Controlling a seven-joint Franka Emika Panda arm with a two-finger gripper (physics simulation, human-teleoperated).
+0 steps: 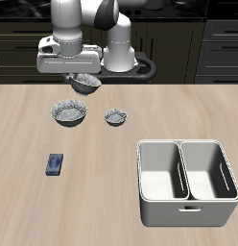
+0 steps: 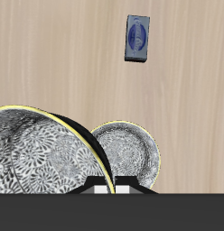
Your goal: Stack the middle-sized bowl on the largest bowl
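Observation:
My gripper (image 1: pixel 83 77) is shut on the rim of the middle-sized bowl (image 1: pixel 85 84), a silvery-grey crinkled bowl, and holds it in the air above the back of the table. In the wrist view this bowl (image 2: pixel 42 155) fills the foreground at the gripper (image 2: pixel 105 188). The largest bowl (image 1: pixel 69 114) stands on the table below and slightly nearer the front edge. It also shows in the wrist view (image 2: pixel 129 153), partly covered by the held bowl.
The smallest grey bowl (image 1: pixel 115 117) stands beside the largest bowl. A small blue box (image 1: pixel 55 164) (image 2: pixel 136 39) lies nearer the front edge. A white two-compartment bin (image 1: pixel 186 181) stands at the front corner.

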